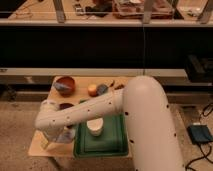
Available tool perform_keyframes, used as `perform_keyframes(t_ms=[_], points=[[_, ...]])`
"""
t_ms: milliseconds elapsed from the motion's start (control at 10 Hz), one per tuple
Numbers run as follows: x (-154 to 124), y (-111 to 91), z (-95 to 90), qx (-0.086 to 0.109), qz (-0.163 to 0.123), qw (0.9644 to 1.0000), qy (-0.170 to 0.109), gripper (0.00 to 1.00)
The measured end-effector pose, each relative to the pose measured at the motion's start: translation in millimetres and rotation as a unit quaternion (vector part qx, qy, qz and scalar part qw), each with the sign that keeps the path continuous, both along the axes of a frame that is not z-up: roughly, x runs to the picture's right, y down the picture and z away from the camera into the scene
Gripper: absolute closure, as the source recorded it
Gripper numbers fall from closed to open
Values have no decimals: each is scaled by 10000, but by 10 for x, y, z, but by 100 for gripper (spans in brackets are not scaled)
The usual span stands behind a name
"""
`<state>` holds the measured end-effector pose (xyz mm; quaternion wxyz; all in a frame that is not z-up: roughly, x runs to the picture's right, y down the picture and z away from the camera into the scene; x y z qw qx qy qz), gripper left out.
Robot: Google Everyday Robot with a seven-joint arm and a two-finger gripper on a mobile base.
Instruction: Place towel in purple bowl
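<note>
Towel, a pale blue-white crumpled cloth (pixel 67 135), sits at the front left of the light wooden table (pixel 36 146), just beside the left edge of the flat green plastic tray (pixel 117 146). It looks bunched up, and I cannot tell its long axis or which way it points. The gripper (pixel 56 136) of the white arm (pixel 90 111) is low over this corner, right at the cloth. Whether it is wide, narrow or holding the cloth, I cannot tell. The small dark purple bowl (pixel 66 106) stands behind, apart from the towel. A cream cylindrical cup (pixel 95 127) stands on the tray.
</note>
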<state>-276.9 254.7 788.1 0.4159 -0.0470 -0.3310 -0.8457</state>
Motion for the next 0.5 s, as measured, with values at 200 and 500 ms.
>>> perform_keyframes(t_ms=[200,500], points=[[10,2,116,-43,189,9998,19,27],[17,-108,114,98,382,9992,1,59]])
